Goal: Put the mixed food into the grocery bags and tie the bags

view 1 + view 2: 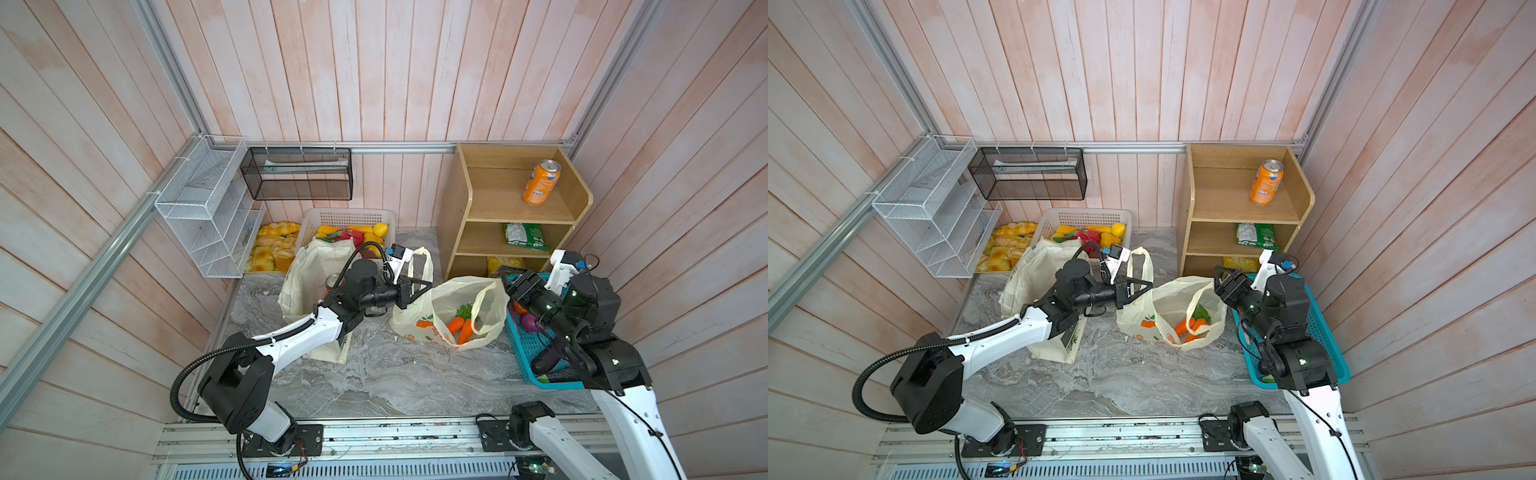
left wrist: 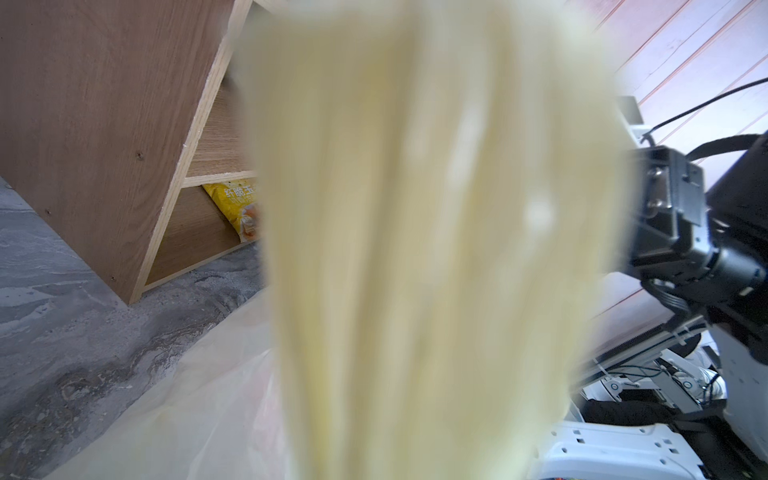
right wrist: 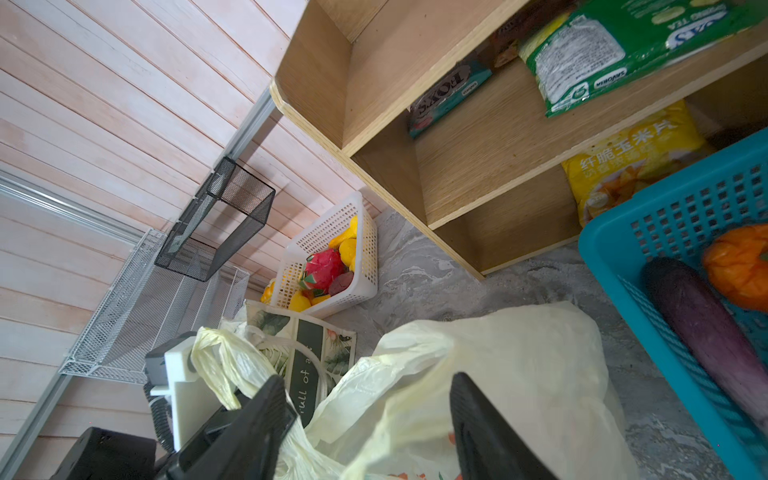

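Ctr of frame: carrots (image 1: 461,328) seen lying inside plastic bag (image 1: 455,293), mouth open. Bag's loop handle pinched tight by left gripper (image 1: 426,286), just left of bag. Right gripper (image 3: 365,380) spread wide nr bag's right rim, nothing held. Cloth tote (image 1: 307,266) stood further back, left of ctr.

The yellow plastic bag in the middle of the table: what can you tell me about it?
The plastic bag is thin, crinkled and pale yellow, printed with oranges. It slumps on the marble table with its mouth open, and toy carrots lie inside. One loop handle stands up, pinched in the shut left gripper; the other flops across the opening.
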